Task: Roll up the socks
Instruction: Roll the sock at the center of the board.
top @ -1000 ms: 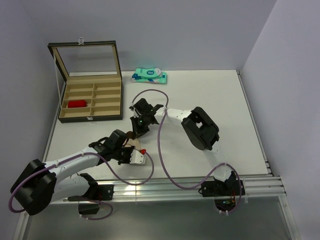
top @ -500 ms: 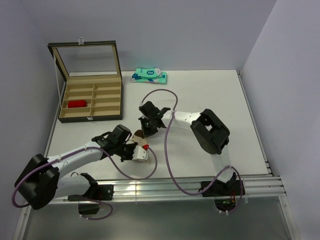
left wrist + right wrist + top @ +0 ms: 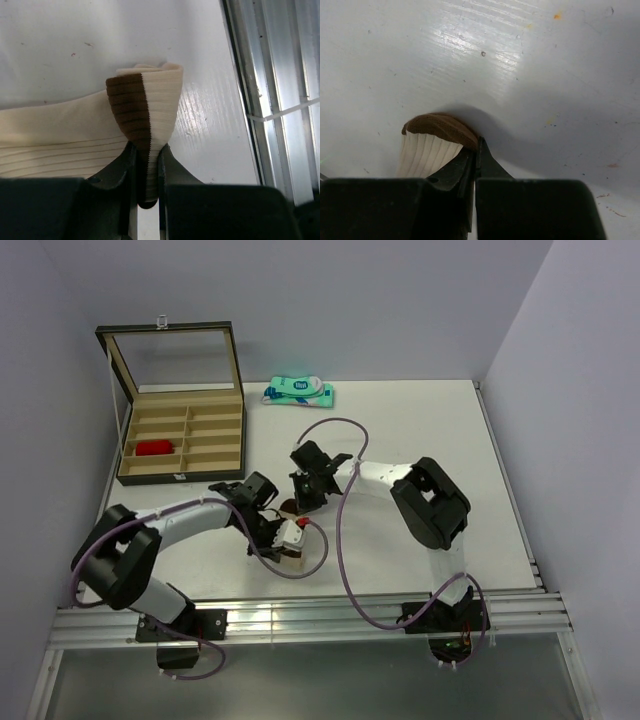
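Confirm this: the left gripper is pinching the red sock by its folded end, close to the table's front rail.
Wrong sock. The left gripper pinches the cream, brown-banded sock, not the red one; the left wrist view shows it. The folded end and the nearby front rail stand as stated.

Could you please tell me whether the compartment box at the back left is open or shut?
Open: the box has its glass lid standing raised behind it, leaving the divided compartments exposed to the overhead camera.

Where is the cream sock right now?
The cream sock lies near the table's front edge, left of centre in the top view, its banded end pinched by the left gripper, its brown toe at the right gripper's tips.
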Available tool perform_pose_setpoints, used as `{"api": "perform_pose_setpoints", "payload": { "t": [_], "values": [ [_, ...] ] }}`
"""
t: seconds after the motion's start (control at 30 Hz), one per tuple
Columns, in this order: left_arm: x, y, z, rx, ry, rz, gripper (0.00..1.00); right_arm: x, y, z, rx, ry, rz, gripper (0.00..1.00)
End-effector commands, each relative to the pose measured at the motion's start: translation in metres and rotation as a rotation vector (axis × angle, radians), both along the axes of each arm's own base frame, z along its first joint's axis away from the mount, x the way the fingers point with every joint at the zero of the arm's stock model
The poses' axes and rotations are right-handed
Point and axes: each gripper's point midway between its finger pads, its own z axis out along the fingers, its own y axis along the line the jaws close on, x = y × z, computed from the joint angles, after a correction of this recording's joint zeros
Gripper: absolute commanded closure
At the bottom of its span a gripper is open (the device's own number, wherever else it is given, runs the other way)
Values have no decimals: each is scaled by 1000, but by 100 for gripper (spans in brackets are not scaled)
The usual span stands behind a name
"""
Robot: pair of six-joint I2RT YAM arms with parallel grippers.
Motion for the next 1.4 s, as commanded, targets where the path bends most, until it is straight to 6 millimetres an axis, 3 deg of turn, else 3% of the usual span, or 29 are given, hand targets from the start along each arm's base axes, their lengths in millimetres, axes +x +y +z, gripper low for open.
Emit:
{"api": "perform_pose_setpoints", "payload": {
  "t": [0.0,0.27,0.97,1.03,1.17,1.33,1.37],
  "values": [
    [-42,16,6,34,280,-51,100,22,-44,-20,-142,-38,-91,100],
    [-33,33,9,58,512,-28,100,24,-44,-23,-114,-20,-100,100],
    [-39,60,-41,353,871,30,100,23,-37,-10,-33,-54,-106,100],
    [-40,63,-46,376,874,44,100,22,-36,-7,-22,-61,-104,95],
    [-40,66,-55,410,868,49,100,24,-37,6,13,-110,-109,66],
    [-37,68,-60,440,863,60,100,26,-49,28,22,-187,-166,54],
    [-37,68,-61,441,866,60,100,28,-49,45,55,-226,-176,53]
  ]
}}
